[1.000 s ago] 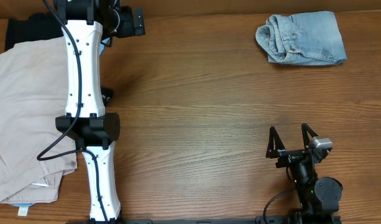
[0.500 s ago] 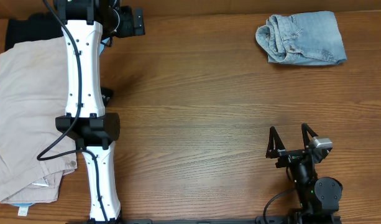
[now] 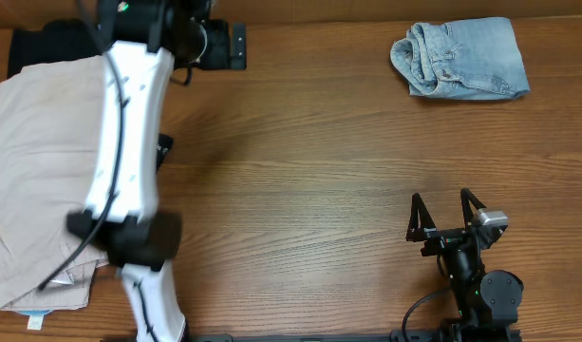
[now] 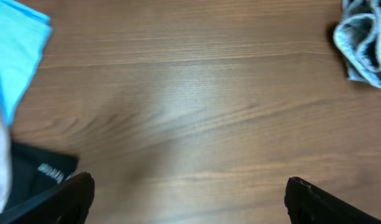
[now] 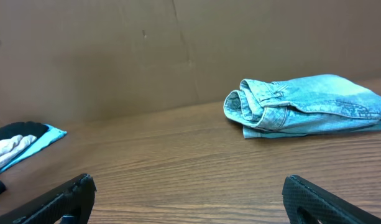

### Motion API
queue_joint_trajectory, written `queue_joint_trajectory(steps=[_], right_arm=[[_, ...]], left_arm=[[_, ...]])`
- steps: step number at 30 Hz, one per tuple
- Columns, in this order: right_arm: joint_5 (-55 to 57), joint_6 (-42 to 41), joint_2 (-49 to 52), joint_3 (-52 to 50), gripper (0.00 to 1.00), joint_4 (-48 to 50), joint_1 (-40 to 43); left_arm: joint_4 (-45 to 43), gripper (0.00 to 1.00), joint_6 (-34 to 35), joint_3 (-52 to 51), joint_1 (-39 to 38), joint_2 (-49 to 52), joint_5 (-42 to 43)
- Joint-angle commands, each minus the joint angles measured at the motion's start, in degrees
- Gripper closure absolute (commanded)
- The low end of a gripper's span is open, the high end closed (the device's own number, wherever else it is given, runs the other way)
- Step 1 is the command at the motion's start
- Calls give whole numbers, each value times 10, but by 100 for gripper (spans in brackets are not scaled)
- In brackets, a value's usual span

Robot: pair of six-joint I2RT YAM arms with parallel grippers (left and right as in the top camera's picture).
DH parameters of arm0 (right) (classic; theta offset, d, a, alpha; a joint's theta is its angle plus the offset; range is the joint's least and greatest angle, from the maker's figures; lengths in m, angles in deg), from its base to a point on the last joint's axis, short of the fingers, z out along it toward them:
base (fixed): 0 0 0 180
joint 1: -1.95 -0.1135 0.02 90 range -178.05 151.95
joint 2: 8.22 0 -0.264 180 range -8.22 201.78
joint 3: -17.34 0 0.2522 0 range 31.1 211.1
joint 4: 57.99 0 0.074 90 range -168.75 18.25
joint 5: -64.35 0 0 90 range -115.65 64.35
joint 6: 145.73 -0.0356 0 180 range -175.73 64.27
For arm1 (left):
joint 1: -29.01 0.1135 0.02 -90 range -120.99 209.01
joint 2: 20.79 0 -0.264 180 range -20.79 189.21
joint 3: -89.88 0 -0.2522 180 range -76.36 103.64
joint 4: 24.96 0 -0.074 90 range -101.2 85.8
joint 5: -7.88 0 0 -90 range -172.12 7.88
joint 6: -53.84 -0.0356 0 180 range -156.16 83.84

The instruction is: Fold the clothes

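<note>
The light blue denim shorts (image 3: pixel 461 59) lie folded in a compact bundle at the table's far right. They also show in the right wrist view (image 5: pixel 305 106) and partly at the right edge of the left wrist view (image 4: pixel 366 46). My left gripper (image 3: pixel 232 45) is open and empty at the far left-middle of the table, well away from the shorts; its fingers (image 4: pixel 187 199) frame bare wood. My right gripper (image 3: pixel 446 211) is open and empty near the front right, pointing towards the shorts (image 5: pixel 189 199).
Large beige trousers (image 3: pixel 39 161) lie folded at the left edge, over a light blue cloth (image 4: pixel 13 50). A black garment with a white logo (image 4: pixel 44 174) lies beside them. A brown wall (image 5: pixel 178 50) stands behind the table.
My left arm has swung, and its gripper moved to the right along the far edge. The right arm and the shorts have not moved.
</note>
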State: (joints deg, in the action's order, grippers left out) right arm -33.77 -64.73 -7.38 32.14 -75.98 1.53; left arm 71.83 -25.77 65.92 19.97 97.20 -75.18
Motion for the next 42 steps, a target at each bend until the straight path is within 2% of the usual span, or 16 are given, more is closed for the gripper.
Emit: queue_joint_trajectory(steps=[1, 6, 9, 10, 16, 20, 23, 25, 31, 37, 42], right_arm=[[6, 1, -7, -6, 0, 3, -2], [6, 1, -7, -6, 0, 3, -2], [6, 0, -7, -6, 0, 3, -2], [6, 0, -7, -6, 0, 3, -2], [6, 0, -7, -6, 0, 3, -2], [6, 0, -7, -6, 0, 3, -2], [6, 0, -7, -6, 0, 3, -2], [6, 0, -7, -6, 0, 3, -2], [6, 0, -7, -6, 0, 3, -2], [6, 0, -7, -6, 0, 3, -2], [6, 0, -7, -6, 0, 3, -2]], left_arm=[[-107, 0, -8, -199, 8, -176, -44], [-343, 0, -12, -515, 9, -396, -105], [-412, 0, -16, -635, 9, -478, -133], [-456, 0, -16, -718, 9, -538, -145], [-588, 0, -7, -989, 19, -761, -144], [-684, 0, 40, -1127, 35, -877, -144], [-741, 0, 99, -1204, 57, -941, -143], [-771, 0, 115, -1245, 72, -973, -125], [-789, 0, 96, -1306, 118, -1020, -57], [-798, 0, 73, -1346, 121, -1051, -61], [-852, 0, 74, -1399, 121, -1059, -60]])
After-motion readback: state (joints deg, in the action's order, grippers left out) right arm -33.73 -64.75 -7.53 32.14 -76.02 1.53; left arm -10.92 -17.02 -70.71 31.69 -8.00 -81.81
